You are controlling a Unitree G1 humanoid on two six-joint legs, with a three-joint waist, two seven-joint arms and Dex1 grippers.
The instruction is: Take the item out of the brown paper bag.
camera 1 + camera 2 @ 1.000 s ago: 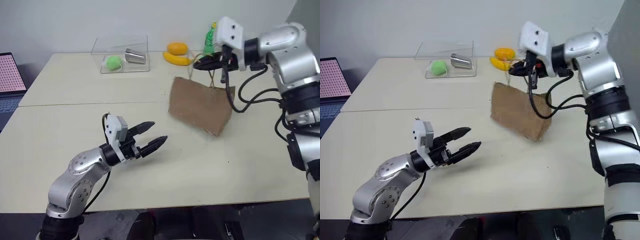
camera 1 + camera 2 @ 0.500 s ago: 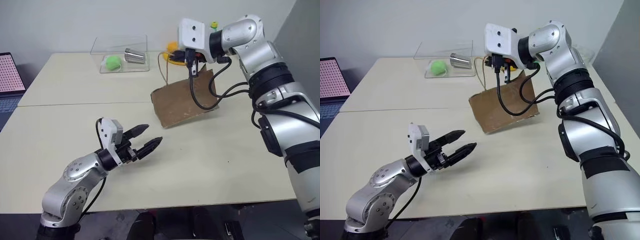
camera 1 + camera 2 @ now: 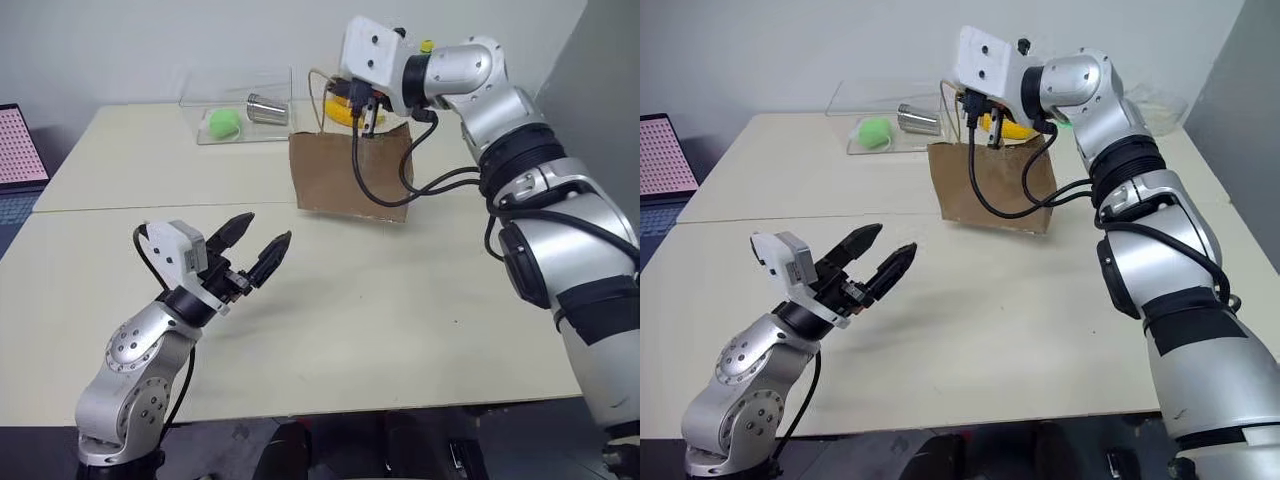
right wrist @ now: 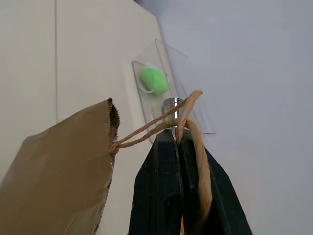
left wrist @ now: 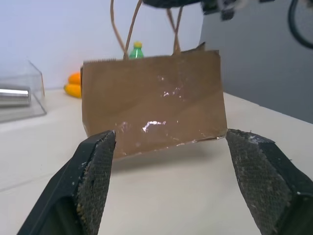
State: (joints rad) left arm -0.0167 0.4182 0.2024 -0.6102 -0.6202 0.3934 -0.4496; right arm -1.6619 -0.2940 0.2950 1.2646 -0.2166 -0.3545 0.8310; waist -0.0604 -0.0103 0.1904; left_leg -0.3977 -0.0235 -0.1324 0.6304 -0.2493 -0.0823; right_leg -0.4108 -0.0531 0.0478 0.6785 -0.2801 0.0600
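Hanging from its thin loop handles (image 4: 188, 129), the brown paper bag (image 3: 350, 178) is being held upright by the right gripper (image 4: 178, 147), whose fingers are clenched tight on the loops, with the bag's bottom edge at or just above the table (image 3: 400, 320); contact cannot be told. The left gripper (image 3: 255, 245) is hovering near the table's front, well apart from the bag, fingers (image 5: 95, 171) spread wide and released, pointing toward the bag's broad face. The item is not visible; presumably it is sitting inside the bag, hidden by the paper. Beyond the bag, a clear box (image 3: 240, 105) is holding a green ball (image 3: 222, 122) and a metal cup (image 3: 266, 106), with a banana (image 3: 1005, 128) and a green soda bottle (image 5: 136, 50) behind. Risks from here, as judged: the thin handles are carrying everything, so a swing or jerk could tear them or slide them from the grip; the bag's mouth looks nearly closed, so the left fingers could crumple the paper rather than enter; tilting the bag could spill the item onto the table or roll it off.
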